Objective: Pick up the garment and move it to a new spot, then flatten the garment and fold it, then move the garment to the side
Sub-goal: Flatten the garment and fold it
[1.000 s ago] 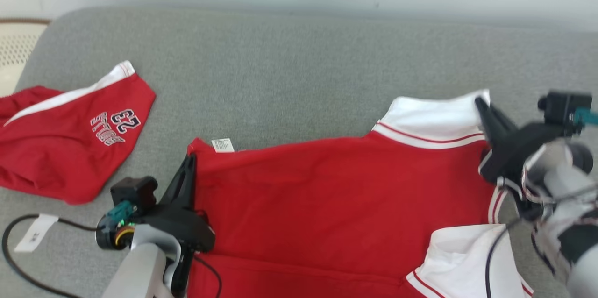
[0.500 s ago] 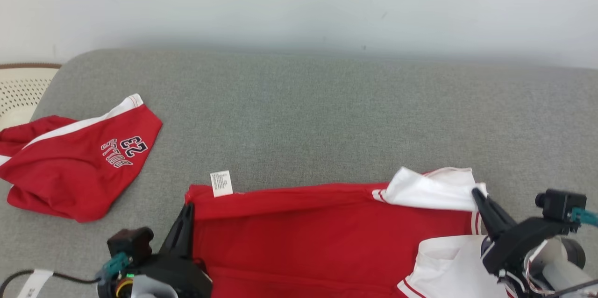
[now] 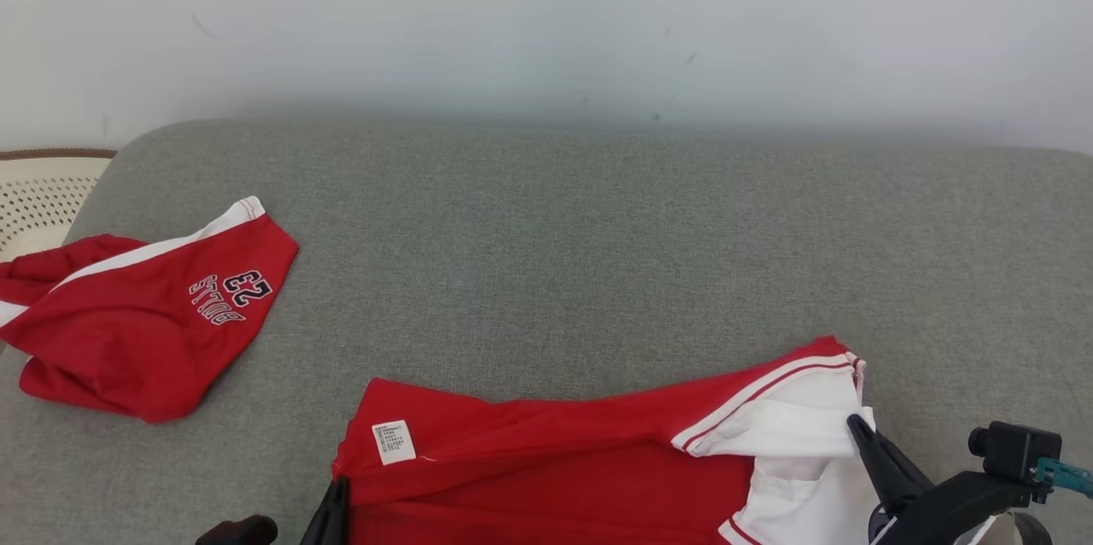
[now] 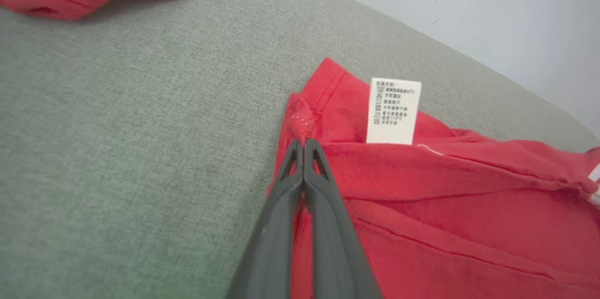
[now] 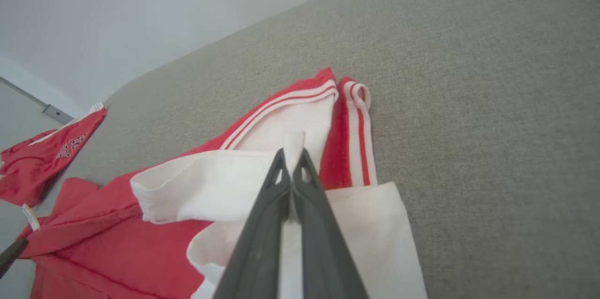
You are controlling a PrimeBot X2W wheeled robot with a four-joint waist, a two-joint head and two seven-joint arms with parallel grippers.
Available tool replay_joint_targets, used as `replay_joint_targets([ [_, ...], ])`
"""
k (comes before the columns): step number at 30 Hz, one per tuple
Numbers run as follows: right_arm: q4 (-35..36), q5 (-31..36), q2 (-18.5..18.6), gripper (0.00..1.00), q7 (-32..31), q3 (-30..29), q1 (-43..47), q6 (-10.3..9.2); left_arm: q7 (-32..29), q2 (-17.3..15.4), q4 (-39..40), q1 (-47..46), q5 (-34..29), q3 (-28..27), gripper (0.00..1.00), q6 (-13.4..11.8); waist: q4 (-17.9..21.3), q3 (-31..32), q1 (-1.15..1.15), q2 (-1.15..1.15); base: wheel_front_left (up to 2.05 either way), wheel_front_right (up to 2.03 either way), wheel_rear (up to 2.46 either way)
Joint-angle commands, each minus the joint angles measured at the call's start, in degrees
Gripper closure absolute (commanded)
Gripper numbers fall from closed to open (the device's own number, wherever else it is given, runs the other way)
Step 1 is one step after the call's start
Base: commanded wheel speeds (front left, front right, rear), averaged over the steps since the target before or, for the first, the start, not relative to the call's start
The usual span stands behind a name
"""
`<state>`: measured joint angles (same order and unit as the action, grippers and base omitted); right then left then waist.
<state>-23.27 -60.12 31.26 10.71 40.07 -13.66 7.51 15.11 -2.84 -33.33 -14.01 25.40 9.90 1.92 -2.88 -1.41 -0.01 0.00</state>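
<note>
Grey fabric surface (image 3: pixel 546 229), plain pale wall (image 3: pixel 546 15) behind, cream perforated basket (image 3: pixel 34 195)

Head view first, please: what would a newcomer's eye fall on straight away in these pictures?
The bright red jersey with white sleeves lies rumpled at the near edge of the grey fabric cushion. The left tool is shut on its red corner beside the white care label, the right tool on a white sleeve. Red shorts printed with 23 lie apart at far left.

Red garment (image 3: pixel 546 468) with white sleeves, half-folded on grey cushion (image 3: pixel 555 254)
</note>
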Motion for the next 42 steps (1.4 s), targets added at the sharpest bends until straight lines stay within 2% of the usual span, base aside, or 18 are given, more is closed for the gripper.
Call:
replay_joint_targets([
  [1,0.64,-0.38,0.24,1.0,0.39,-0.16,0.98,-0.05,0.04,-0.11,-0.41,0.89,0.1,-0.17,1.0,-0.2,0.22,0.19,0.01,0.0,0.0,0.0,0.0],
  [12,4.65,-0.25,0.88,1.0,0.08,-1.34,5.67,-0.05,0.04,-0.1,-0.87,2.68,0.59,-1.21,1.0,-0.15,1.84,1.56,0.01,0.0,0.0,0.0,0.0],
  [35,2.4,0.36,-1.02,1.0,-0.57,-3.44,8.8,-0.05,0.04,-0.1,0.96,4.91,-0.71,0.72,1.0,-0.56,1.9,2.52,0.01,0.0,0.0,0.0,0.0],
  [36,2.12,0.38,-1.03,1.0,-0.58,-3.61,8.77,-0.05,0.04,-0.1,0.87,4.88,-0.84,0.68,0.76,-0.58,1.91,2.49,0.01,0.0,0.0,0.0,0.0],
  [37,1.86,0.81,-1.01,0.52,-0.3,-3.8,8.49,-0.05,0.04,-0.1,0.8,4.86,-0.96,0.55,0.33,-0.66,1.93,2.44,0.01,0.0,0.0,0.0,0.0],
  [38,1.68,1.3,-1.11,0.0,0.11,-4.08,8.25,-0.05,0.04,-0.1,0.96,4.81,-1.24,0.35,0.0,-0.84,1.95,2.38,0.01,0.0,0.0,0.0,0.0],
  [42,1.96,4.2,-1.36,0.0,2.11,-5.0,7.2,-0.05,0.04,-0.1,3.19,5.55,-3.16,-0.85,0.0,-2.18,1.95,2.07,0.01,0.0,0.0,0.0,0.0],
])
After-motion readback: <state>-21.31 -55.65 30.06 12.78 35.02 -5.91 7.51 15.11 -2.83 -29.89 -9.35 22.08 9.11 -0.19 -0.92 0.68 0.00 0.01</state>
